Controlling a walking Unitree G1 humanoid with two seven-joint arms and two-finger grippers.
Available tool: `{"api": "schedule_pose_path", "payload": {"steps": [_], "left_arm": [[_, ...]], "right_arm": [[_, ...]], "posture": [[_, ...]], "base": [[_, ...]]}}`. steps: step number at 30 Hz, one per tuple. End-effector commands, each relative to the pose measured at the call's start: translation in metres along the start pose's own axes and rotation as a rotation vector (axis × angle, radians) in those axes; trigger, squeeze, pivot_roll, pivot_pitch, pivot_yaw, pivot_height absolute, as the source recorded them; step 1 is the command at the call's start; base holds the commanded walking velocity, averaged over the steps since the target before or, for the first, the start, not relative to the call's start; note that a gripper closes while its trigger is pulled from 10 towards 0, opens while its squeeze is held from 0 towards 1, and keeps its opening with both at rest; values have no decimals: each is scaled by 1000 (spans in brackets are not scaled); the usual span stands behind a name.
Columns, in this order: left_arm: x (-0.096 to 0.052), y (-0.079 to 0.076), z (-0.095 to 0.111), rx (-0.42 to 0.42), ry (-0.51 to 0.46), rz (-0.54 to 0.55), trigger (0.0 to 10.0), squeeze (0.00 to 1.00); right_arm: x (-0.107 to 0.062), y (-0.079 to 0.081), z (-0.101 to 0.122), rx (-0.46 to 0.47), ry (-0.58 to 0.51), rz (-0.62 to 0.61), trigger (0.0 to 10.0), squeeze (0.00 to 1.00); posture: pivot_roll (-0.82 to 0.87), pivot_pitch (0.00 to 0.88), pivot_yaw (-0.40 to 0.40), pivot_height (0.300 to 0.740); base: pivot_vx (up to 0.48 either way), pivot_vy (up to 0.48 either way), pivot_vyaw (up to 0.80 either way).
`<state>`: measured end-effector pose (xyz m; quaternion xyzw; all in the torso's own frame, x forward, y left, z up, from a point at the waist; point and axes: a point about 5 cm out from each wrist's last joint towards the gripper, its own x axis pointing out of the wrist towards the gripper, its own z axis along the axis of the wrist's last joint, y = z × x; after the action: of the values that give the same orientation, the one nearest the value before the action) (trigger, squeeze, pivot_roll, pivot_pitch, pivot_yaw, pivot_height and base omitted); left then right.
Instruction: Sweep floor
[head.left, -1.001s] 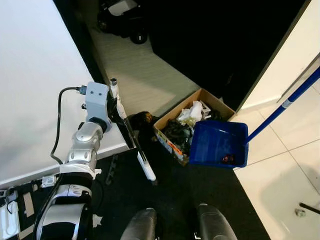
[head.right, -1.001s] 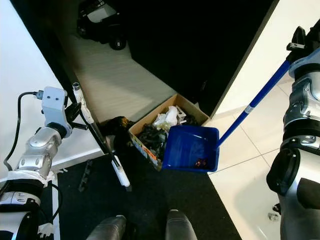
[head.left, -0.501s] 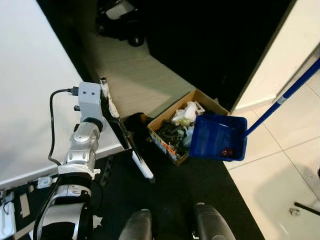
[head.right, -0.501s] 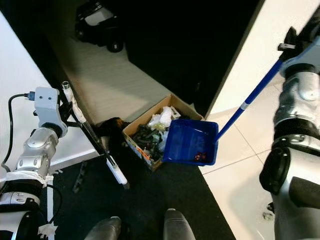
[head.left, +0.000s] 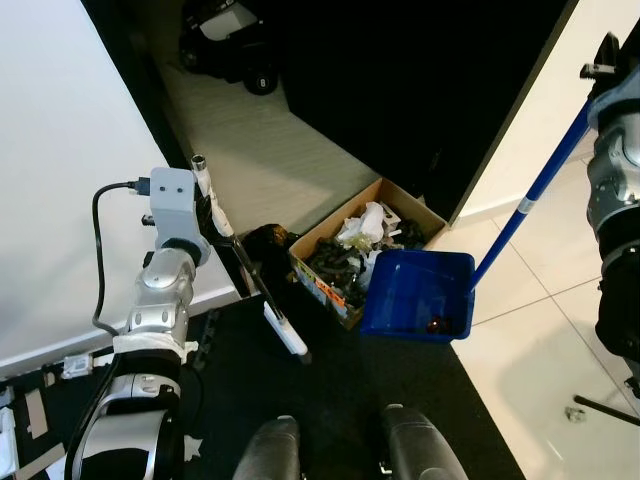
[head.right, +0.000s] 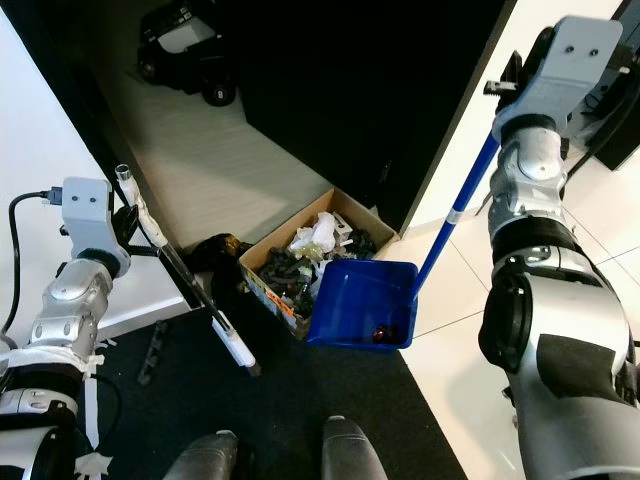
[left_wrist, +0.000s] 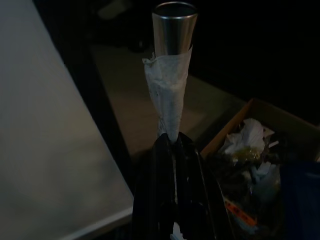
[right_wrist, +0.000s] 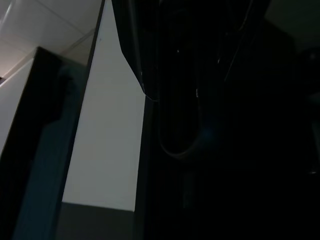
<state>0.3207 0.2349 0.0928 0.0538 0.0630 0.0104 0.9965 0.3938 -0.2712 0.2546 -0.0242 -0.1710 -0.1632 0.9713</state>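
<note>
1. Step in hand, as I judge it: emptying the blue dustpan (head.right: 362, 303) into the cardboard box (head.right: 300, 255) of rubbish. The pan hangs tilted just beside the box's near corner, with a small dark red scrap (head.right: 380, 332) lying inside.
2. Right gripper (head.right: 503, 86) is raised at the top of the long blue handle (head.right: 455, 212); the fingers are too dark to read, so cannot tell.
3. Left gripper (left_wrist: 172, 150) is clamped on the broom (head.left: 245, 262), just below its taped metal tip; the brush end rests on the dark mat (head.left: 330, 385).
4. Next move: carry the pan's lip over the box, then tip it further.
</note>
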Motion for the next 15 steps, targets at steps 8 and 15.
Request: {"api": "schedule_pose_path", "payload": {"steps": [8,15], "left_arm": [[-4,10,12,14,-66,20,10000,0],[-6,12,12,21,-68,29,10000,0]], "right_arm": [[7,25,20,-88,-81,-24,10000,0],[4,67,23,-138,-99,57,10000,0]], "posture": [[28,96,-66,740],[42,110,-84,740]], "base": [[0,0,0],[0,0,0]]}}
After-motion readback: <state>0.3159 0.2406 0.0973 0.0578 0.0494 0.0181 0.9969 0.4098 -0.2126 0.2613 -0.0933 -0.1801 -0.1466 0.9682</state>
